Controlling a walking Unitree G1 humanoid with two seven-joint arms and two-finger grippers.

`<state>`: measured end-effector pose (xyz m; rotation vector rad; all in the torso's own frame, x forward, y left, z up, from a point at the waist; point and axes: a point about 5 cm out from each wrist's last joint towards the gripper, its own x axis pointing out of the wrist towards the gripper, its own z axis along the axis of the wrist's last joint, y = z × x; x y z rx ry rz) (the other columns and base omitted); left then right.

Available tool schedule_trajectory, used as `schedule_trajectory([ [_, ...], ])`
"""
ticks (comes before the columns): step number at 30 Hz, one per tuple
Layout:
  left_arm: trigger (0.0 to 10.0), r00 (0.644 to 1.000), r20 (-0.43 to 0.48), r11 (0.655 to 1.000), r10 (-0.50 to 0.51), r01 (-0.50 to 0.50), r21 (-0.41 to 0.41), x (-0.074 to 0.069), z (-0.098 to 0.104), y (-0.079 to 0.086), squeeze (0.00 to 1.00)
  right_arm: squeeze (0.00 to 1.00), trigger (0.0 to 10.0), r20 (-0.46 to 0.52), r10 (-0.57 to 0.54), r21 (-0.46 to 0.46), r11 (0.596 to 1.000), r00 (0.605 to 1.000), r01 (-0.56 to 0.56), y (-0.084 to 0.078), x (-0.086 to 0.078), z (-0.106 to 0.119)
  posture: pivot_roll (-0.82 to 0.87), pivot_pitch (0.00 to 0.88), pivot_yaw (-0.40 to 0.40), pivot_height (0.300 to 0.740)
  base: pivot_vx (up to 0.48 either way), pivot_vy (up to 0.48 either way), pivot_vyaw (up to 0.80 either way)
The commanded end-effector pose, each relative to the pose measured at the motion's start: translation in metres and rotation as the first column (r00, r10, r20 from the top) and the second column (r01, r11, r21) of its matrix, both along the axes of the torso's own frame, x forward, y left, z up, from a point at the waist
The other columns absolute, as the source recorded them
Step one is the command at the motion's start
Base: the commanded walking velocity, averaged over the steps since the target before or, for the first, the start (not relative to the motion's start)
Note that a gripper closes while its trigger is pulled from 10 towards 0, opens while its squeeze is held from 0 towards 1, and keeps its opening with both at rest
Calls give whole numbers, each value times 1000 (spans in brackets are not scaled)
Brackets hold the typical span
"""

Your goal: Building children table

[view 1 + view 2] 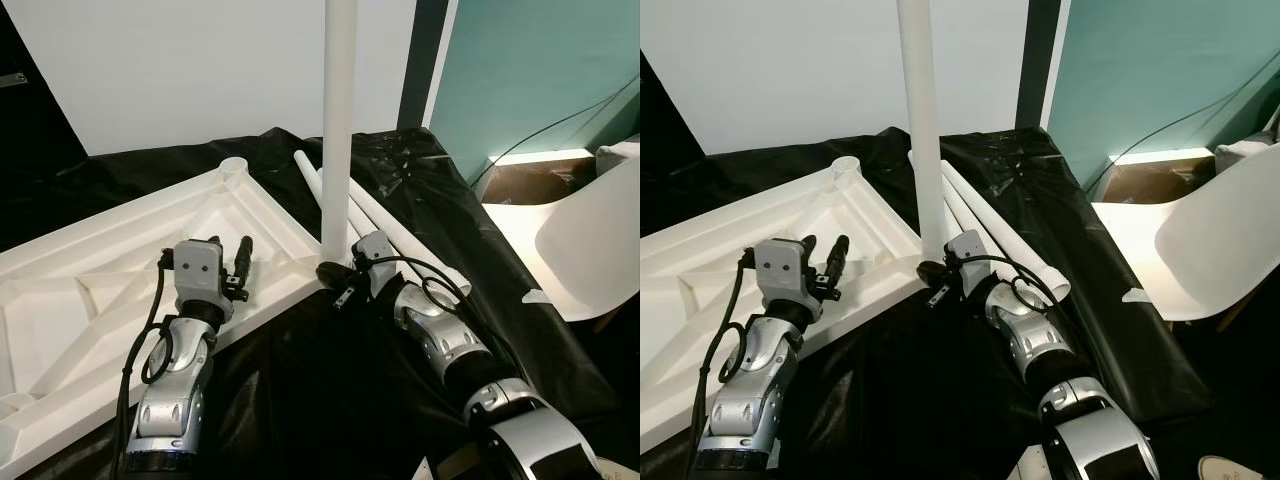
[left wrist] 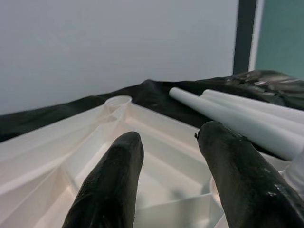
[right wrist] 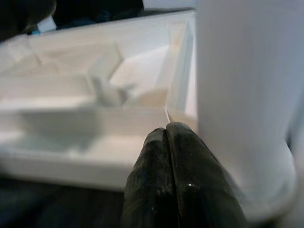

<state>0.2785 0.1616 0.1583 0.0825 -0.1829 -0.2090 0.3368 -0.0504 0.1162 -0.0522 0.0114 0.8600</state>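
Nearest, the left gripper (image 1: 238, 262) hovers over the ribbed underside of the white tabletop (image 1: 110, 270), its two black fingers (image 2: 111, 185) spread apart with nothing between them. Just beside it, the right gripper (image 1: 335, 275) rests at the tabletop's corner, fingers (image 3: 173, 175) pressed together against the foot of the upright table leg (image 1: 338, 120). Beyond, loose white legs (image 1: 390, 222) lie on the black sheet (image 1: 330, 390). A white chair (image 1: 1200, 250) stands off to the right.

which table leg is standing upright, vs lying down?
The white leg at the near corner of the upside-down tabletop, beside the right gripper. The other legs lie on the black sheet.
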Motion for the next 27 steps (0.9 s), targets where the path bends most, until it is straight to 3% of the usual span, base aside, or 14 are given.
schedule_trajectory([
  [1,10000,1000,-16,1000,2,-2,12,-2,0,2,0,0,10000,14,21,29,999,1000,-21,5,-1,7,206,0,1,740,0,0,0],
  [7,10000,996,-67,995,-63,68,67,-8,-1,6,0,0,10000,22,47,61,997,999,-48,9,-15,3,193,0,7,740,0,0,0],
  [10,10000,973,-139,974,-184,199,105,-21,-10,2,0,0,10000,33,86,103,991,996,-89,16,-33,4,174,0,18,740,0,0,0],
  [12,10000,965,-160,967,-210,229,113,-24,-13,1,0,0,10000,34,93,110,989,995,-96,18,-36,5,167,0,20,740,0,0,0],
  [14,10000,911,-308,918,-274,343,197,-34,-31,-2,0,0,10000,34,46,106,993,998,-49,12,-30,6,149,0,27,740,0,0,0],
  [15,10000,911,-308,918,-274,343,197,-34,-31,-2,0,0,10000,34,46,106,993,998,-49,12,-30,6,149,0,27,740,0,0,0],
  [17,10000,824,-481,851,-300,459,255,-48,-54,0,0,0,10000,40,23,107,994,999,-27,8,-25,11,148,0,26,740,0,0,0],
  [19,10000,775,-557,820,-299,507,265,-55,-65,3,0,0,10000,49,28,105,994,998,-33,7,-24,14,148,0,26,740,0,0,0],
  [27,10000,749,-579,822,-322,524,221,-54,-66,3,0,0,10000,44,46,97,994,998,-50,15,-30,13,161,0,20,740,0,0,0],
])
